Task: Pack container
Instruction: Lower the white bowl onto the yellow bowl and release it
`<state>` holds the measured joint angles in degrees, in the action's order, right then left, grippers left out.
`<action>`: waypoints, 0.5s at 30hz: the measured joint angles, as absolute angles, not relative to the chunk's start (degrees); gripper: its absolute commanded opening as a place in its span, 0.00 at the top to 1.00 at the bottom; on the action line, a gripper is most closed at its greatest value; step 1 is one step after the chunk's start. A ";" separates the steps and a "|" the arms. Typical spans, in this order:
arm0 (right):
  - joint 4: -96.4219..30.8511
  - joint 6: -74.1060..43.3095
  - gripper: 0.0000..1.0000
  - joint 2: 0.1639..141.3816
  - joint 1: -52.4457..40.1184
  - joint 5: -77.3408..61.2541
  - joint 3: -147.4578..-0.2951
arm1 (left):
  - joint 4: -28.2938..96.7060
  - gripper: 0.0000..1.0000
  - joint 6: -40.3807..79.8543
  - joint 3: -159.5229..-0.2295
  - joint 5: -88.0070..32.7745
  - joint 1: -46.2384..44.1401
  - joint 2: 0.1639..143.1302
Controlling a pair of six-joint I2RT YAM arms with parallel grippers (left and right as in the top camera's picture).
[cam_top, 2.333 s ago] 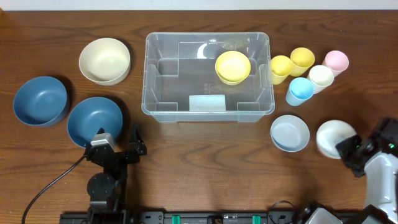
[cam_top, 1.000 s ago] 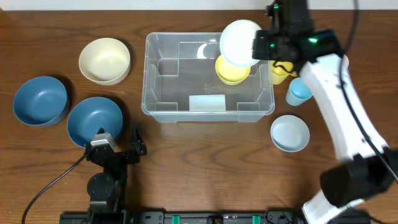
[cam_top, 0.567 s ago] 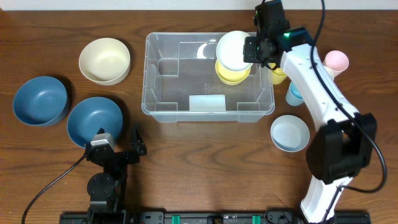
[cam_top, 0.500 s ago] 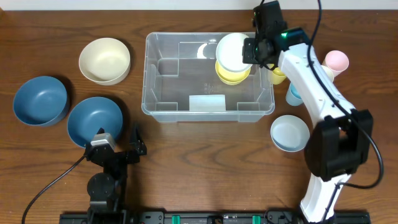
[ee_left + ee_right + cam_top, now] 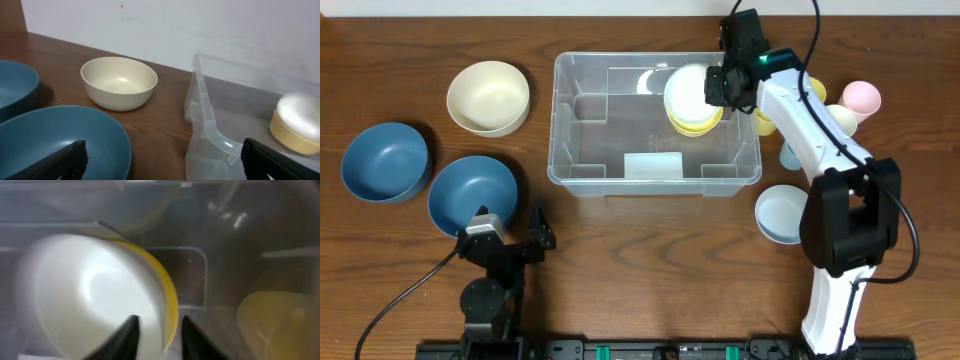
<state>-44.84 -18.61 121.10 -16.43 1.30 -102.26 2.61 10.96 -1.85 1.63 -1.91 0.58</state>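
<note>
Now the container (image 5: 560, 130) stands at the upper middle of the overhead frame. In its upper right corner a white bowl (image 5: 686, 88) lies in a yellow bowl (image 5: 704, 123). The right gripper (image 5: 160, 336) keeps a narrow gap, with the white rim between the fingers. The left gripper (image 5: 165, 162), lower left, is spread wide and holds nothing.

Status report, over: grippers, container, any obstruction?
Left gripper open, near blue bowl. Right gripper at white bowl rim, grip unclear. White bowl sits in yellow bowl inside container. No obstruction seen.
</note>
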 measured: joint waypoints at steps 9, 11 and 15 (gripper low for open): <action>-48.12 -18.55 0.60 122.04 -16.45 0.80 -102.52 | 2.61 0.02 10.96 -1.85 1.63 -1.91 0.58; -50.92 -18.50 0.59 122.15 -16.62 0.45 -103.70 | 2.61 0.02 10.96 -1.85 1.63 -1.91 0.58; -56.03 -17.72 0.53 122.13 -17.87 -0.25 -108.92 | 2.61 0.02 10.96 -1.85 1.63 -1.93 0.58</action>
